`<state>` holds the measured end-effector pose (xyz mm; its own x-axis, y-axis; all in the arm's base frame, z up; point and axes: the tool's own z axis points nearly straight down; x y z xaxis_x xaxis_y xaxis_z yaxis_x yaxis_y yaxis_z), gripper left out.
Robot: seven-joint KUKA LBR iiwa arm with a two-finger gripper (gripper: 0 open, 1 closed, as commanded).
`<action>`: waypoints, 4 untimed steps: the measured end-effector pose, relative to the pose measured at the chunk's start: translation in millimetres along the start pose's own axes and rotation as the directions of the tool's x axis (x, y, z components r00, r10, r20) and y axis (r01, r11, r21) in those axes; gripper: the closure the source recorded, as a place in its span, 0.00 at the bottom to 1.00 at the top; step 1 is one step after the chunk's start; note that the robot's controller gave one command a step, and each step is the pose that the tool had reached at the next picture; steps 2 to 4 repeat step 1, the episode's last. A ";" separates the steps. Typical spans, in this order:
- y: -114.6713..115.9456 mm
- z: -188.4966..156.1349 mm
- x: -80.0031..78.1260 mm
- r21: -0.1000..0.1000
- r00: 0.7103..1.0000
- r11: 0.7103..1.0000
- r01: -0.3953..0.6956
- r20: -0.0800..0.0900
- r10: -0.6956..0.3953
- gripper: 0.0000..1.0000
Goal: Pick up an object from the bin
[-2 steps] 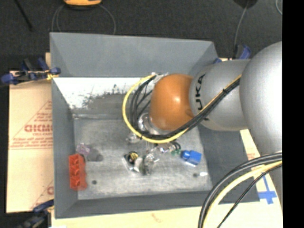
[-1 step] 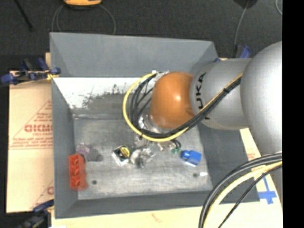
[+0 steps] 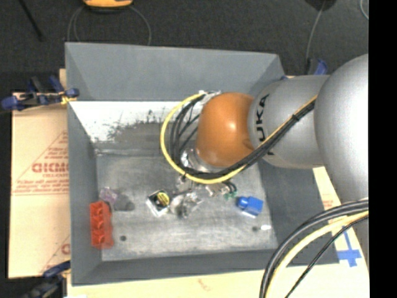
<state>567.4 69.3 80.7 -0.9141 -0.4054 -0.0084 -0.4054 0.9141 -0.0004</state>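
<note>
My gripper [image 3: 188,198] hangs low over the middle of the bin floor, just below the orange cover on the wrist. Directly to its left lies a small clear-wrapped piece with a yellow and black spot [image 3: 159,202]. To its right, a small green bit [image 3: 229,195] lies beside a blue block-shaped piece [image 3: 249,205]. From this angle I cannot make out whether anything sits inside the gripper.
A red ridged brick [image 3: 100,223] stands by the bin's left wall near the front, with a small pale purple clear piece [image 3: 110,195] just behind it. A tiny white bit [image 3: 265,228] lies near the front right corner. The arm and its cables cover the bin's right rear.
</note>
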 end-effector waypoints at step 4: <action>-1.9 -60.0 -2.8 0.003 1.000 1.000 -0.005 0.001 0.005 1.00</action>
